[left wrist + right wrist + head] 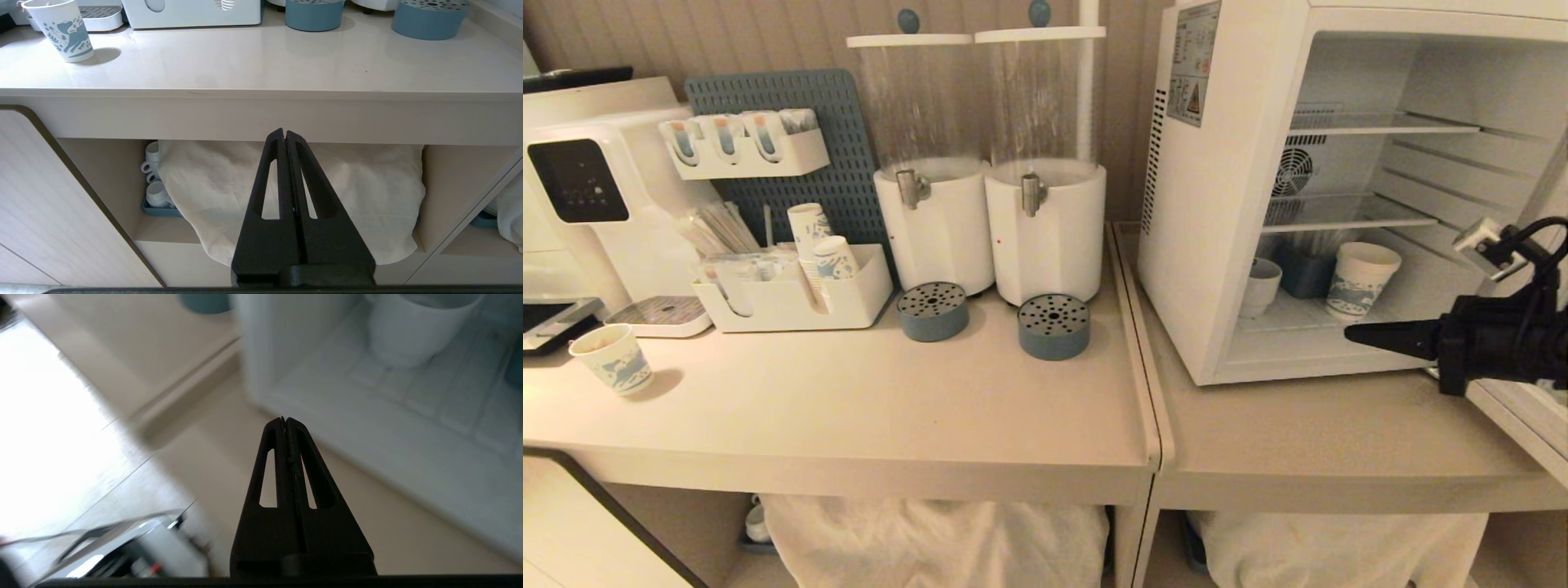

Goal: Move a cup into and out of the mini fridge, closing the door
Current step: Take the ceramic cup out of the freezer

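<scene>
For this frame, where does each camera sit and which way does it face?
Head view: high, looking down at the counter and open mini fridge; right hand enters beside it.
Left wrist view: low, facing the counter's front edge and cloth; shut left hand.
Right wrist view: facing the fridge floor and the cup; shut right hand.
Head and left wrist views share the patterned paper cup.

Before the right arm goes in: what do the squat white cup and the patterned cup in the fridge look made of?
The cup, at the left of the fridge floor, looks like glazed ceramic: thick wall, smooth plain white. The patterned cup to its right looks like paper: thin rolled rim, matte surface, blue print. Neither is certain from sight alone.
</scene>
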